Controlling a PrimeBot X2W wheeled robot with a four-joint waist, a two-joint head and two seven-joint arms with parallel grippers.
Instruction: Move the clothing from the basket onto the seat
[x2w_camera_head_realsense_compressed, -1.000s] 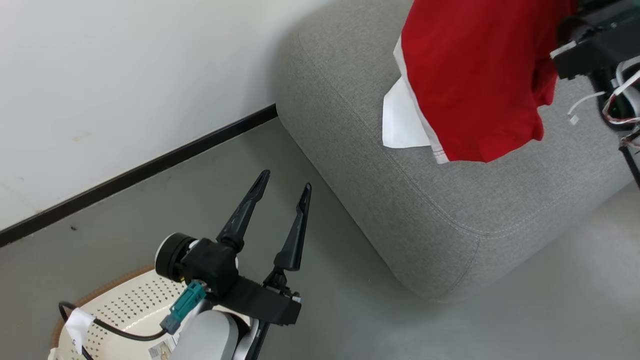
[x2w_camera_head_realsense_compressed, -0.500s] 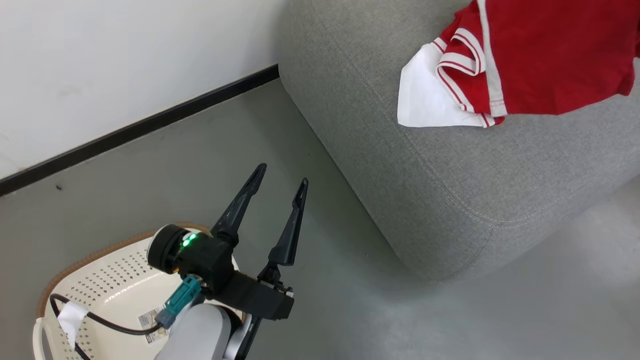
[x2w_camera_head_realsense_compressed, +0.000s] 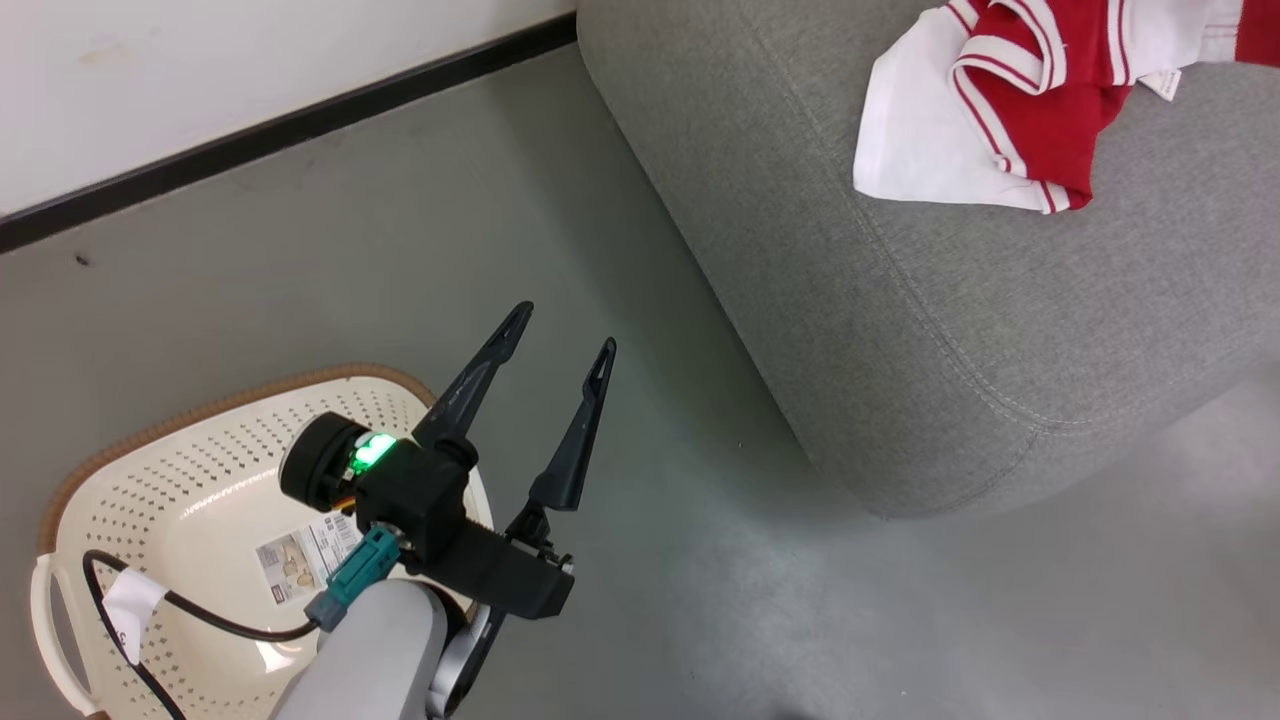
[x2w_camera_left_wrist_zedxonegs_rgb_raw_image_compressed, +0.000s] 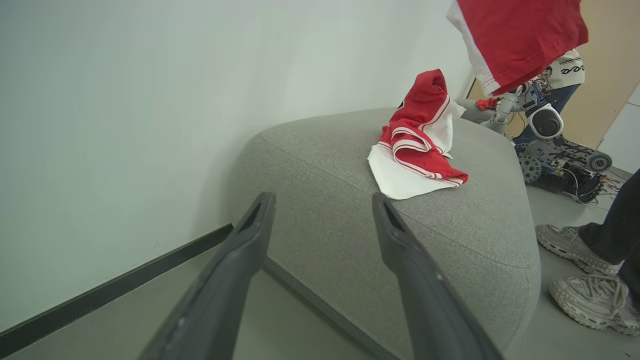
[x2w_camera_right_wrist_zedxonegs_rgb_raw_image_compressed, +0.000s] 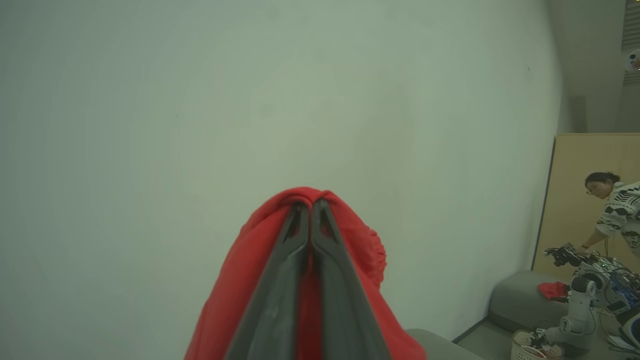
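Print on the basket (x2w_camera_head_realsense_compressed: 150, 480) sticker (x2w_camera_head_realsense_compressed: 300, 560) is unreadable.

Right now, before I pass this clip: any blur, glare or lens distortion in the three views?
Head view: sharp, evenly lit, soft shadow on the floor beside the seat, small highlights on the basket. Left wrist view: bright, the left gripper close-up and slightly soft. Right wrist view: dim, greenish, edges bowed by the wide lens, red clothing blurred around the shut right gripper.
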